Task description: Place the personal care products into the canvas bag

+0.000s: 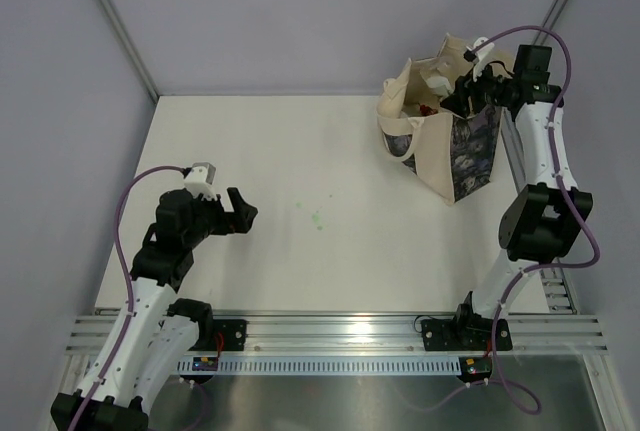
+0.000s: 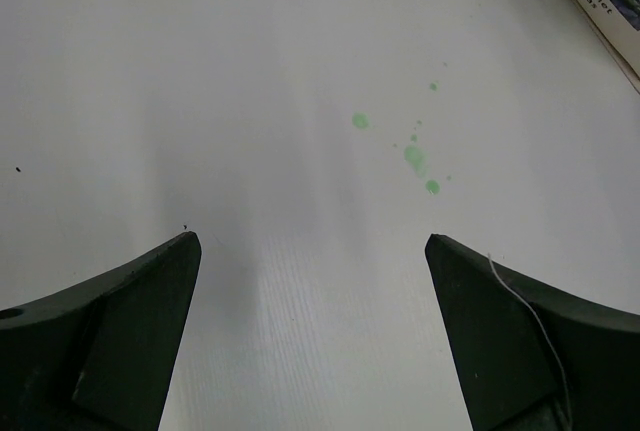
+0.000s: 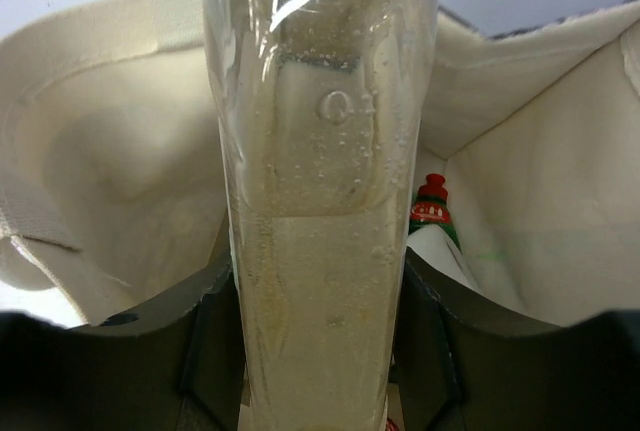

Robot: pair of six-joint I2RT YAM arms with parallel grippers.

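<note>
— Lower left, nearest us, the left gripper (image 1: 241, 213) hangs with fingers wide apart, empty.
— And upper right?
— The right gripper (image 1: 468, 97) is clamped on a clear bottle (image 3: 320, 201). Let go off-centre, I'd guess it clips the canvas bag (image 1: 462, 156) at its floppy rim and tumbles outside. The bottle sits between the fingers, over the bag's mouth.

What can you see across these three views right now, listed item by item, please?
canvas bag: one, cream with dark floral panels, far right of the table
clear bottle: one, pale liquid inside, at the bag's open mouth
green bottle: one, red cap, inside the bag
green spots: several, small, mid-table
table: one, white, under everything
left gripper: one, black, open and empty above the table
right gripper: one, black, shut on the clear bottle
</note>
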